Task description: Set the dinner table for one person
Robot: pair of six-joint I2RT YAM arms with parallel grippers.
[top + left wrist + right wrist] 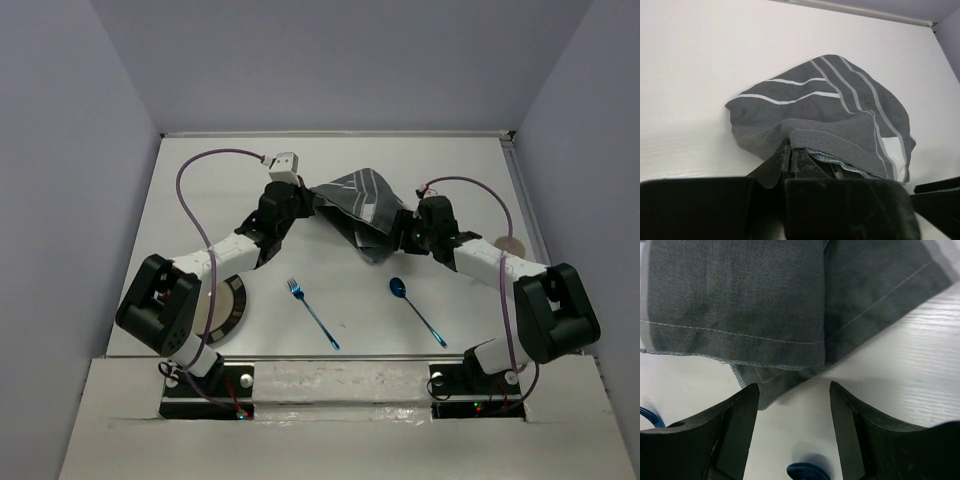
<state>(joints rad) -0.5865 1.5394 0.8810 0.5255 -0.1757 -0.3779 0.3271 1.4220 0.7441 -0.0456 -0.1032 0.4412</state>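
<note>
A dark grey cloth placemat point(355, 195) with pale stripes lies crumpled at the back middle of the white dinner table point(200, 200). My left gripper point(308, 197) is shut on the placemat's left edge; in the left wrist view the closed jaws point(790, 146) pinch a fold of the cloth point(840, 100). My right gripper point(400, 240) is open and empty just short of the placemat's near right corner point(770, 385), its fingers point(740, 410) apart over bare table. A blue fork point(312, 312) and a blue spoon point(415, 308) lie in front; the spoon's bowl point(807, 472) shows below the right gripper point(792, 387).
A round plate with a dark rim point(228, 305) sits at the near left, partly under the left arm. A small pale round object point(511, 243) lies at the right edge beside the right arm. Walls close the table at the back and sides.
</note>
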